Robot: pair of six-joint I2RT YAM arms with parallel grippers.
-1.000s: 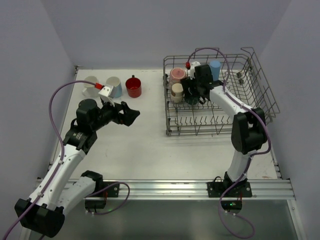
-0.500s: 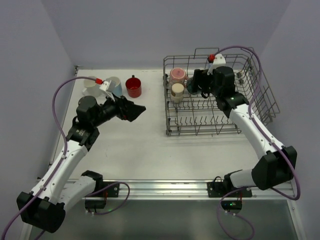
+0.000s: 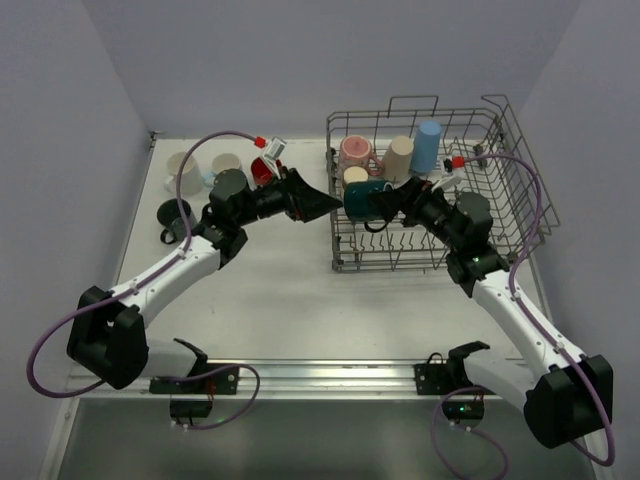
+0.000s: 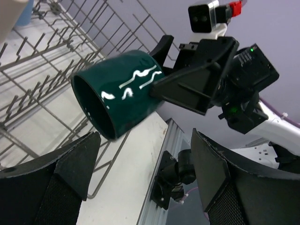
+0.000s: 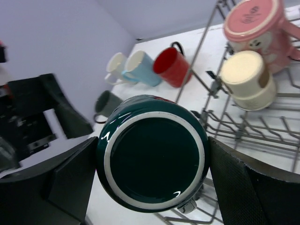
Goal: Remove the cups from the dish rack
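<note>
My right gripper is shut on a dark teal cup, held on its side over the left edge of the grey wire dish rack. The right wrist view shows the cup's base clamped between both fingers. My left gripper is open, its tips just short of the cup's mouth. In the rack stand a pink cup, two beige cups and a tall blue tumbler. On the table at the left are a white cup, a light blue one, a red one and another dark teal one.
The rack's tines and raised wire walls surround the cups still standing in it. The left arm stretches across the table's middle from the left. An aluminium rail runs along the near edge.
The right arm lifted the teal cup up out of the rack's left part. The left arm swung right to meet it, uncovering the teal cup on the table.
</note>
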